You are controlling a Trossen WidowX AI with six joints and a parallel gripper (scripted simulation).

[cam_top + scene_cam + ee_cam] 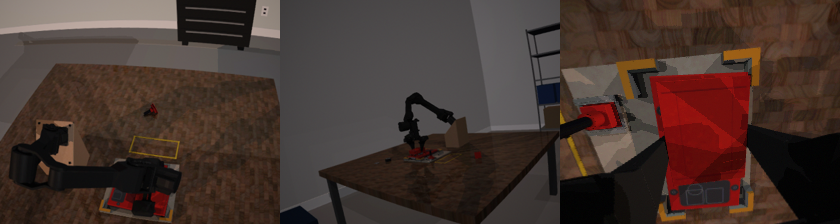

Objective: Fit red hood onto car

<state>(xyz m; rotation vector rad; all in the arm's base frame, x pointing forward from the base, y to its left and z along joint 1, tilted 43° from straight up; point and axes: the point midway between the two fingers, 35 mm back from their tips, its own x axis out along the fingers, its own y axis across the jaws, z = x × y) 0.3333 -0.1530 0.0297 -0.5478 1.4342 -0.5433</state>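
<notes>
While the arm reaches out from its tan wedge mount [78, 149] across the dark wooden worktop [208, 125], the hand [705, 165] sits directly over the jig [605, 85], clamped on the red hood [702, 125]. In the wrist view the two black fingers press against the long sides of the hood, one on each side, and the flat red roof fills the space between them. The hood lies within the jig's yellow corner brackets [742, 55], squared up with the grey jig plate; whether it rests fully on the deck or a little above it is hard to judge from these angles, and the pegs and most of the chassis are hidden beneath it. A small red clamp piece [597, 116] stands on the jig plate just beside the hood.

From the top view, a yellow rectangle outline [155, 146] is marked on the worktop just beyond the jig, and a small red and black object [152, 110] lies farther out, well apart from both. A black dresser [215, 21] stands against the far wall.
</notes>
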